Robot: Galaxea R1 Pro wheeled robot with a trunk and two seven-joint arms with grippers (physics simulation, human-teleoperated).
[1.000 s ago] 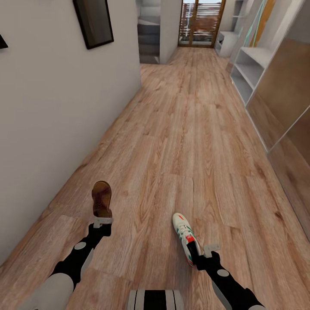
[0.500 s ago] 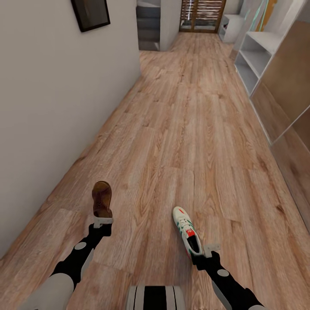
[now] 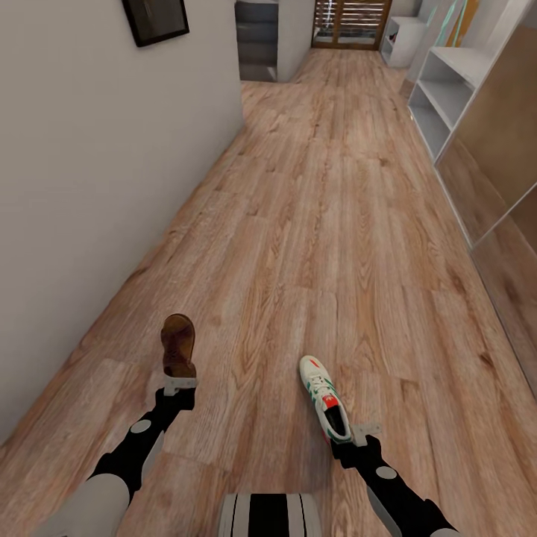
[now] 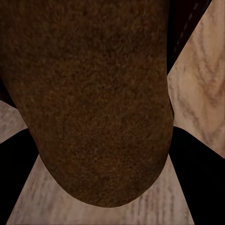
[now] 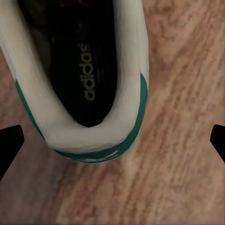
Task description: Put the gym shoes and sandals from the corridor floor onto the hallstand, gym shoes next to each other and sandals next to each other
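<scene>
A long corridor runs ahead under wood-grain plank flooring (image 3: 328,224), with an off-white wall (image 3: 89,186) on the robot's left carrying a black-framed picture (image 3: 155,20), and glossy wardrobe doors (image 3: 492,149) on its right. Farther down on the right stands a pale grey-white shelf unit (image 3: 440,97), and wood-framed glass doors (image 3: 350,22) close the far end. Low in the head view, the left gripper (image 3: 179,384) has its jaws closed on the heel end of a brown sandal (image 3: 178,344), which points forward, held clear above the planks; the left wrist view shows its brown suede-like surface (image 4: 93,98) close up, with dark fingers (image 4: 197,159) flanking it. The right gripper (image 3: 356,434) has its jaws open at the heel of a white gym shoe (image 3: 323,397) with green stripes and red accents, toe pointing ahead. The right wrist view shows the shoe's heel collar (image 5: 93,136) with a green band and a dark printed insole.
</scene>
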